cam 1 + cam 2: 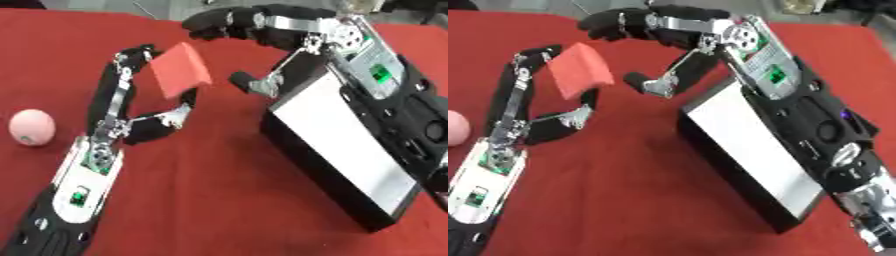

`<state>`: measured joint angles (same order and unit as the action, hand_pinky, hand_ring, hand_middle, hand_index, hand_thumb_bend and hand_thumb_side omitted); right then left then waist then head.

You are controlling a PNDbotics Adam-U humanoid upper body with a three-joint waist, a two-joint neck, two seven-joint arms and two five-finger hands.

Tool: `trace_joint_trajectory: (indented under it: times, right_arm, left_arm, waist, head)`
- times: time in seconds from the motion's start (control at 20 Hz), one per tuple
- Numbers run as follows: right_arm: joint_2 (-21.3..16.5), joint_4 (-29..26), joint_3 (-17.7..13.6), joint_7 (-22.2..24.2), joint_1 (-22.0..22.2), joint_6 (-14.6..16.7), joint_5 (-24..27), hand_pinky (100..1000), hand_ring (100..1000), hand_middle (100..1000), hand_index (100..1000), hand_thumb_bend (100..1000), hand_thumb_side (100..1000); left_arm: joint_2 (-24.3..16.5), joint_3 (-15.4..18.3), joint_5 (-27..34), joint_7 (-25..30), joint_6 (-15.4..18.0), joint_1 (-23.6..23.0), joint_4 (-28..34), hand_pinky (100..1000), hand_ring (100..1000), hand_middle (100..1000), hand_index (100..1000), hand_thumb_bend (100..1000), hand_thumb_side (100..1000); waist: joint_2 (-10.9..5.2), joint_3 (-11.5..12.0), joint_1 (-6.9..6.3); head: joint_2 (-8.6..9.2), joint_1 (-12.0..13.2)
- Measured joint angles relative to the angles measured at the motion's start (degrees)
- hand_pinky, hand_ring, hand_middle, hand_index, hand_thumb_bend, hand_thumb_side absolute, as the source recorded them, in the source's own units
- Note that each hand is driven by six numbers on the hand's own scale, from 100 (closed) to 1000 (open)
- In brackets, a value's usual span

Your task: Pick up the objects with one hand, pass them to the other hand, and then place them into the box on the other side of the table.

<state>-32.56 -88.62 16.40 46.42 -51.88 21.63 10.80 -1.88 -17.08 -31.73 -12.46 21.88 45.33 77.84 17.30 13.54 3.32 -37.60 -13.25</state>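
Note:
A red block is held above the red table, pinched between the fingers and thumb of my left hand, which reaches up from the lower left. My right hand comes in from the right, its fingers spread open just right of and above the block, thumb pointing at it, not touching it. Under my right forearm stands the black box with a pale inside. A pink ball lies at the left edge.
The red tablecloth covers the whole work area. The box sits askew on the right half, close to the block. Grey floor shows beyond the table's far edge.

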Motion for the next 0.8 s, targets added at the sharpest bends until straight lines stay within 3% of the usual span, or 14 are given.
trace_joint_trajectory:
  times: [0.8]
  right_arm:
    - [0.04, 0.72, 0.04, -0.48, 0.02, 0.48, -1.58, 1000, 1000, 1000, 1000, 100, 163]
  left_arm:
    - [0.45, -0.88, 0.89, 0.89, 0.31, 0.04, 1.59, 886, 599, 424, 556, 100, 264]
  waist:
    - [0.00, 0.29, 0.00]
  head:
    - [0.02, -0.43]
